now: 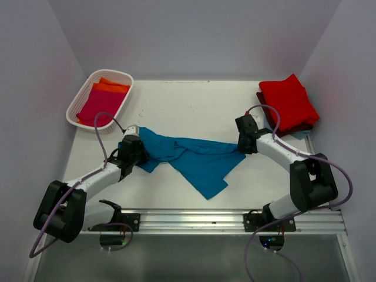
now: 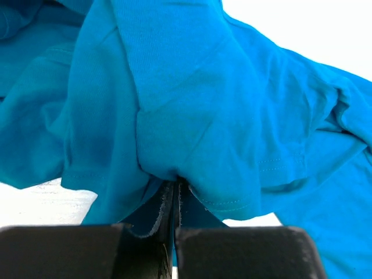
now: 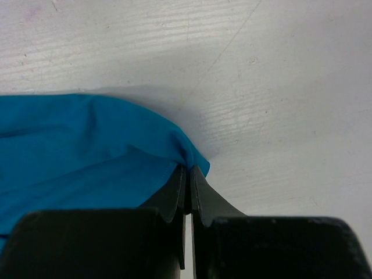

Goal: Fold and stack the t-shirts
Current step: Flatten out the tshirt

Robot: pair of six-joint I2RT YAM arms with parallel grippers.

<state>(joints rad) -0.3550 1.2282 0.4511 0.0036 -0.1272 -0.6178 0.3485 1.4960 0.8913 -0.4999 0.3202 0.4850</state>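
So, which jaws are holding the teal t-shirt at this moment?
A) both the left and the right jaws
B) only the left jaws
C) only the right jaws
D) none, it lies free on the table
A: the left wrist view shows the left jaws shut on a fold of the teal t-shirt, and the right wrist view shows the right jaws shut on its edge.

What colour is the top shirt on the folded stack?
Top shirt: red, best seen from the top external view.

White lattice basket (image 1: 80, 97) sits far-left on white table (image 1: 194, 111).
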